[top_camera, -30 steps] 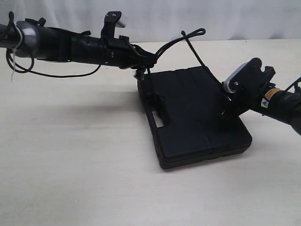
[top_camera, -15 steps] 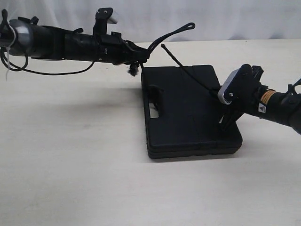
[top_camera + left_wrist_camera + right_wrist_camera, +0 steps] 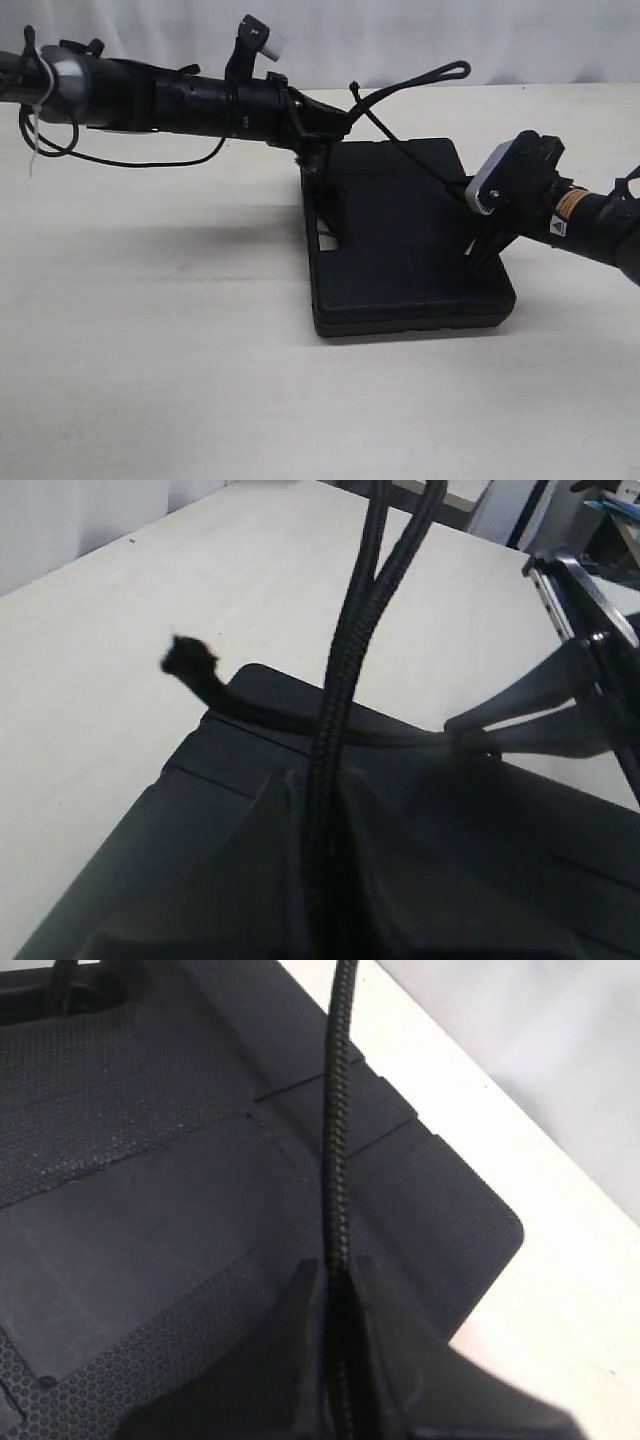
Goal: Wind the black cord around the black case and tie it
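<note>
The black case (image 3: pixel 400 260) lies flat on the table with its handle cutout to the left. My left gripper (image 3: pixel 322 148) hovers over the case's far left corner, shut on a doubled stretch of the black cord (image 3: pixel 410 150); the cord's narrow loop (image 3: pixel 455 70) sticks out up and to the right. In the left wrist view the two strands (image 3: pixel 345 650) rise from between the fingers (image 3: pixel 322 790), and a frayed end (image 3: pixel 190 660) juts out above the case (image 3: pixel 520 810). My right gripper (image 3: pixel 478 250) stands over the case's right side, shut on a single cord strand (image 3: pixel 338 1110) above the lid (image 3: pixel 150 1160).
A smooth black robot cable (image 3: pixel 130 160) with a white zip tie (image 3: pixel 33 135) hangs under the left arm. The light wooden table (image 3: pixel 150 380) spreads to the front and left of the case. A white curtain (image 3: pixel 400 30) closes the back.
The case turned and shifted left between the first two frames, then stayed put. The left gripper drew back left, then moved right over the case's far corner, carrying the loop right.
</note>
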`<control>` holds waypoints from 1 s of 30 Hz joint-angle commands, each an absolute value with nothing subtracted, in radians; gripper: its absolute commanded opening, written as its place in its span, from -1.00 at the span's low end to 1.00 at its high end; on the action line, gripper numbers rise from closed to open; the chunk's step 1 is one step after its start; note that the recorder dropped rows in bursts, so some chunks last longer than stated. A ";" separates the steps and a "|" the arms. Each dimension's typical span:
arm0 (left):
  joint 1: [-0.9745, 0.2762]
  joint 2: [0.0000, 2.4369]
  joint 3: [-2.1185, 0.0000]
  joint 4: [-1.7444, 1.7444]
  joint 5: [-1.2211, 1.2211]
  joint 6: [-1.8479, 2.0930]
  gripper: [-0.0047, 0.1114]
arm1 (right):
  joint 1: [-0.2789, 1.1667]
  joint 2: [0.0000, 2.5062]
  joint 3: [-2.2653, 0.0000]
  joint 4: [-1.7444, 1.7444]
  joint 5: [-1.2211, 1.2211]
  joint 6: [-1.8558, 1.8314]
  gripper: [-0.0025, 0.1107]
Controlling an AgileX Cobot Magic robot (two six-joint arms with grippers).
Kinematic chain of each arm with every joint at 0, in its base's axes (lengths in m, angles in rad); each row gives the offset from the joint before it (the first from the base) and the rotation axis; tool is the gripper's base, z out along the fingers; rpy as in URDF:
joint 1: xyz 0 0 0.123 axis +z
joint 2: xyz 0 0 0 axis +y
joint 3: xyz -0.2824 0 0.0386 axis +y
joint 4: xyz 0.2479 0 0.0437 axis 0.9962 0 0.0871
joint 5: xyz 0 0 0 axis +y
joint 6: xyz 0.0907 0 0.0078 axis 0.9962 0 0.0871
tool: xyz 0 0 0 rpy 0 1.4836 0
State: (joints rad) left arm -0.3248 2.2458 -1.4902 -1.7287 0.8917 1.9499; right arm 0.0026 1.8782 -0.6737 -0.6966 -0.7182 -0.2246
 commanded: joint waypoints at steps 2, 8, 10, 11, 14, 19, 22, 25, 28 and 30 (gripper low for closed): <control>-0.342 2.241 -1.490 -1.739 0.806 2.011 -0.92 | 0.003 1.870 -0.673 -0.686 -0.735 -0.227 -0.88; -0.346 2.241 -1.490 -1.709 0.780 2.044 -0.92 | 0.003 1.870 -0.673 -0.686 -0.751 -0.227 -0.88; -0.349 2.241 -1.490 -1.724 0.745 2.044 -0.92 | 0.003 1.870 -0.673 -0.686 -0.738 -0.225 -0.88; -0.349 2.241 -1.490 -1.744 0.724 2.044 -0.92 | 0.003 1.870 -0.673 -0.686 -0.728 -0.225 -0.88; -0.335 2.241 -1.490 -1.744 0.735 2.007 -0.92 | 0.003 1.870 -0.673 -0.686 -0.713 -0.242 -0.88; -0.295 2.233 -1.490 -1.744 0.756 1.853 -0.92 | 0.003 1.870 -0.673 -0.557 -0.707 -0.278 -0.88; -0.256 2.233 -1.490 -1.744 0.747 1.772 -0.92 | 0.003 1.870 -0.673 -0.455 -0.692 -0.311 -0.88; -0.212 2.233 -1.490 -1.744 0.808 1.744 -0.92 | 0.003 1.870 -0.673 -0.478 -0.671 -0.355 -0.88; -0.172 2.233 -1.490 -1.744 0.850 1.678 -0.92 | 0.003 1.870 -0.673 -0.530 -0.671 -0.351 -0.88; -0.150 2.236 -1.490 -1.744 0.876 1.672 -0.92 | 0.003 1.870 -0.673 -0.552 -0.676 -0.341 -0.88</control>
State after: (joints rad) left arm -0.1848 2.2440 -1.4902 -1.7248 0.8325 1.7031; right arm 0.0026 1.8782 -0.6737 -0.5149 -0.6712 -0.3363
